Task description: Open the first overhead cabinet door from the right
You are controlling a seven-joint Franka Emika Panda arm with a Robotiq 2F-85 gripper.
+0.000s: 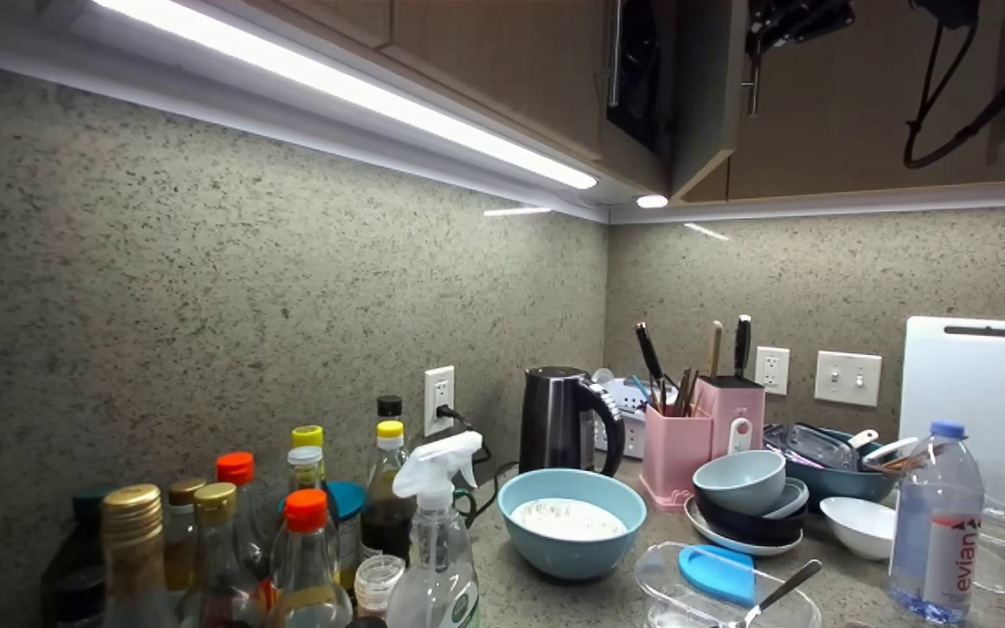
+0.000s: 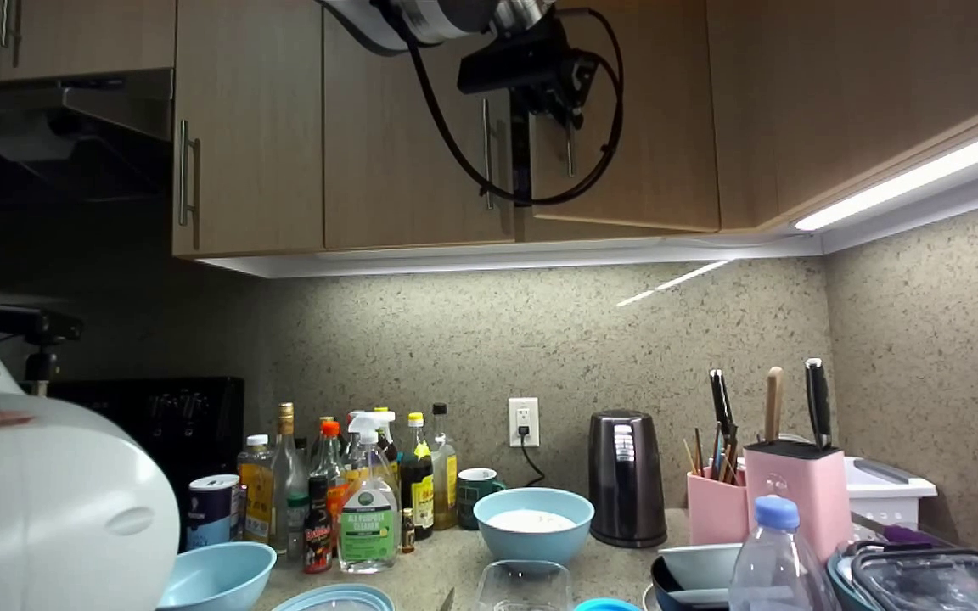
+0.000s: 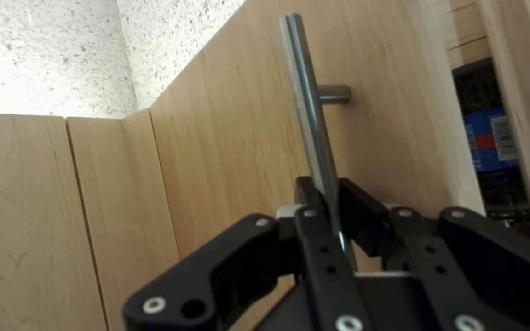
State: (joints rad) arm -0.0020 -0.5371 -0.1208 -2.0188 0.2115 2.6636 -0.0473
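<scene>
Wrist view: my black gripper (image 3: 332, 202) pinched the slim silver metal bar handle (image 3: 308, 101) of the pale wooden cabinet door (image 3: 251, 142), which stood ajar.

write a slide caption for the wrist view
Gripper closed on the bar handle of a partly open cabinet door, a blue-labelled item showing past its edge.

Speckled backsplash (image 1: 293, 262) brightly lit by a light strip (image 1: 345, 85) burnt out to white, cabinet doors (image 2: 667, 136) dimly lit above, range hood (image 2: 56, 136) sunk in shadow, wrist view's upper left washed out by glare.
</scene>
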